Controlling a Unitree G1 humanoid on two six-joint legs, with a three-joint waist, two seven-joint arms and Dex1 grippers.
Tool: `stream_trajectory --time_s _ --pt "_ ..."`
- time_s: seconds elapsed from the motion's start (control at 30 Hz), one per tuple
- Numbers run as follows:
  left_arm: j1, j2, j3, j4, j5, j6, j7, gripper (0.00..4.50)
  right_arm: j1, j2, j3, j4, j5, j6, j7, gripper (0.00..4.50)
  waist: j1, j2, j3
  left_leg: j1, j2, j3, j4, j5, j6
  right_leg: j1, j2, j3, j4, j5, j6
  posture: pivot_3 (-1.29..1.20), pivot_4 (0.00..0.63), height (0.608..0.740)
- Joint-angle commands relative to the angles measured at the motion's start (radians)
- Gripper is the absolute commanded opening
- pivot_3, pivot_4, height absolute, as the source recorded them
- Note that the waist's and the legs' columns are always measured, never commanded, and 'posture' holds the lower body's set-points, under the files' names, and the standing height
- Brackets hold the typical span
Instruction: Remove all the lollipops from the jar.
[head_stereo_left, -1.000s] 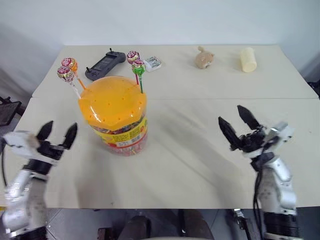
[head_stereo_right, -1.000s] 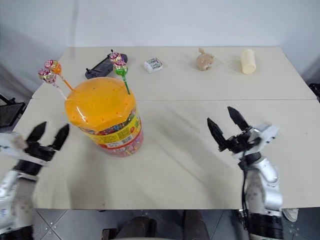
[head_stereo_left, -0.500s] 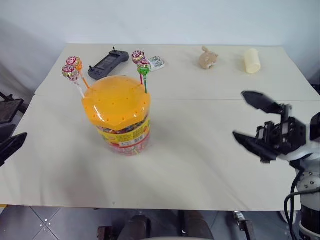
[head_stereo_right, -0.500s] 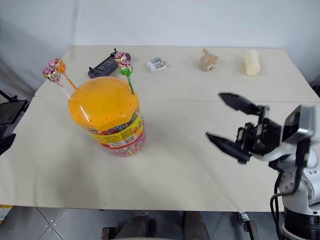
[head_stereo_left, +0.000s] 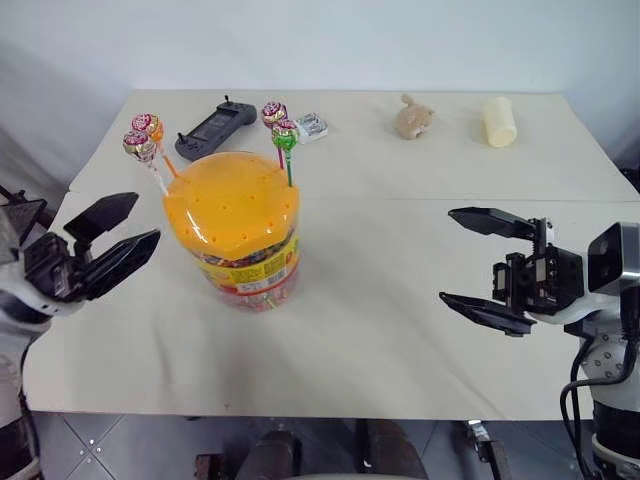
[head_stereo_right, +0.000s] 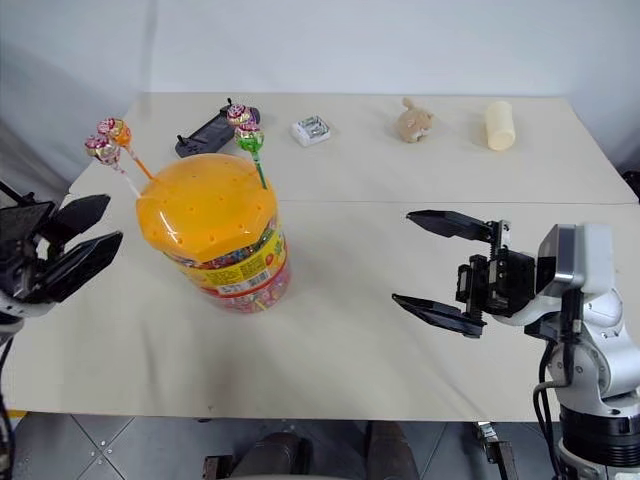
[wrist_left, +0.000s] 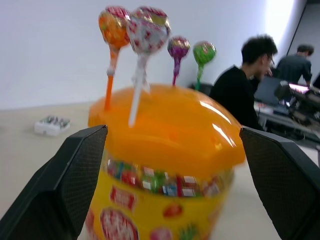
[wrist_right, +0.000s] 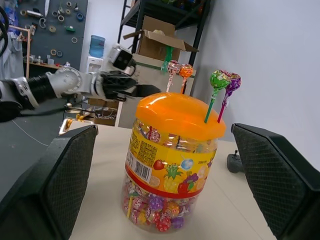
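Note:
The jar (head_stereo_left: 232, 230), a clear tub with an orange dotted lid and a yellow-red label, stands on the table left of centre. Several lollipops stick up from its lid: an orange one and a pink one (head_stereo_left: 140, 138) at its far left, a pink-purple one and a green one (head_stereo_left: 281, 124) at the back right. My left gripper (head_stereo_left: 140, 220) hovers open just left of the jar, pointing at it. Well to the jar's right, my right gripper (head_stereo_left: 448, 255) also hangs open, aimed at the jar (wrist_right: 170, 165). Neither gripper touches anything.
Along the table's far edge lie a black handheld console (head_stereo_left: 212, 125), a small white packet (head_stereo_left: 309, 126), a plush toy (head_stereo_left: 411, 117) and a pale cream cylinder (head_stereo_left: 498, 120). A seated person (wrist_left: 240, 95) shows beyond the jar in the left wrist view.
Both arms have risen and turned their grippers towards the jar. The left gripper came back in from the left edge. Both stay open; jar and lollipops have not moved.

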Motion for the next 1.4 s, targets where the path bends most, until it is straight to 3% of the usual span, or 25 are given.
stream_trajectory --time_s 0.03,0.43,0.47,0.57,0.73,0.83,0.9,1.0,1.1,1.4 --pt "-0.051 -0.006 -0.036 -0.005 0.007 -0.015 0.025 3.93 -0.025 0.012 -0.001 -0.022 0.024 0.013 -0.024 4.50 -0.001 0.000 0.000 0.000 0.000 0.000 0.000 0.000 0.000 0.000 0.000 -0.001 0.000 0.000 0.000 0.00 0.150 0.740" --pt "-0.148 -0.005 -0.079 0.072 0.021 -0.017 0.035 0.19 -0.031 0.037 -0.008 -0.064 0.044 0.040 -0.077 4.50 0.000 0.000 0.000 -0.001 -0.001 -0.002 0.000 0.000 0.000 0.000 0.000 -0.004 0.001 0.000 0.000 0.00 0.150 0.740" --pt "-0.157 -0.006 -0.077 0.077 0.020 -0.021 0.037 0.02 -0.032 0.037 -0.008 -0.066 0.048 0.041 -0.078 4.50 0.001 0.000 0.000 -0.001 -0.001 -0.002 0.000 0.000 0.000 0.000 0.000 -0.004 0.001 0.000 0.000 0.00 0.150 0.740" --pt "-0.179 -0.009 -0.066 0.085 -0.003 -0.018 0.039 0.02 -0.037 0.046 -0.006 -0.076 0.064 0.047 -0.091 4.50 0.003 0.000 0.000 -0.001 -0.001 -0.003 0.001 0.000 0.000 0.001 0.000 -0.004 0.001 0.000 0.000 0.00 0.150 0.740" --pt "-0.205 0.014 0.021 0.072 -0.202 0.084 0.035 0.02 -0.062 0.065 -0.002 -0.091 0.109 0.074 -0.122 4.50 -0.002 0.000 0.000 -0.001 0.000 -0.003 0.001 0.000 0.000 0.001 0.000 -0.004 0.002 0.000 0.000 0.00 0.150 0.740" --pt "-0.126 0.070 0.151 0.107 -0.362 0.205 0.061 0.02 -0.095 0.075 0.013 -0.084 0.119 0.083 -0.122 4.50 -0.015 0.000 0.000 -0.001 0.000 -0.003 0.000 0.000 0.000 0.000 0.000 -0.003 0.002 0.000 0.000 0.00 0.150 0.740" --pt "-0.047 0.089 0.234 0.139 -0.381 0.227 0.094 0.02 -0.109 0.079 0.024 -0.077 0.110 0.084 -0.116 4.50 -0.027 0.000 0.000 -0.001 -0.001 -0.004 -0.001 -0.001 0.000 -0.004 0.002 -0.001 0.004 0.000 0.000 0.00 0.150 0.740" --pt "0.079 0.103 0.320 0.206 -0.311 0.213 0.127 0.02 -0.125 0.071 0.042 -0.059 0.071 0.073 -0.091 4.50 -0.026 0.000 0.000 -0.001 -0.001 -0.004 -0.001 -0.001 0.000 -0.005 0.002 -0.001 0.006 -0.001 -0.001 0.00 0.150 0.740" --pt "0.279 0.125 0.364 0.339 -0.084 0.131 0.191 0.02 -0.147 0.021 0.085 -0.016 -0.023 0.059 -0.021 4.50 -0.030 0.001 0.000 0.000 -0.001 -0.003 -0.001 -0.001 0.000 -0.005 0.003 -0.001 0.006 -0.001 -0.001 0.00 0.150 0.740" --pt "0.531 0.126 0.236 0.307 0.232 0.090 0.253 0.02 -0.109 -0.034 0.135 0.080 -0.122 0.015 0.157 4.50 0.014 -0.003 0.001 0.000 -0.002 -0.006 -0.001 -0.002 0.001 0.000 0.001 0.002 -0.003 -0.001 -0.001 0.00 0.150 0.740"
